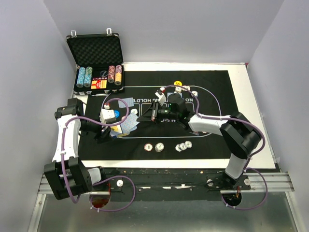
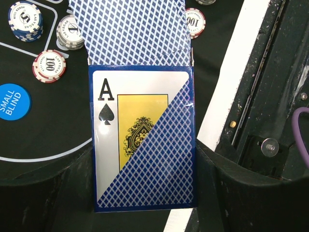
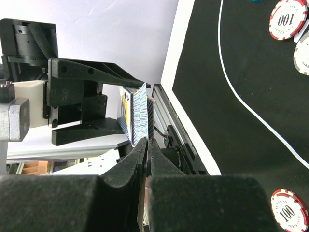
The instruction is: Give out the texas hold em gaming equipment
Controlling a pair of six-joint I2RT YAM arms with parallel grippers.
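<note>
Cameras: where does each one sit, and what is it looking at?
Top: above and behind, looking down on the mat; left arm and right arm show.
Left wrist: on the left arm, looking past its fingers at the card box they hold.
Right wrist: on the right arm, looking along its fingers, nipping a card, towards the left gripper.
Shared: both wrist views show the card box.

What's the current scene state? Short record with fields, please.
left end effector: shut on card box, over mat
right end effector: shut on cards sticking out of card box
chips: loose on mat; more stacked in case
buttons: blue button and yellow button on mat
</note>
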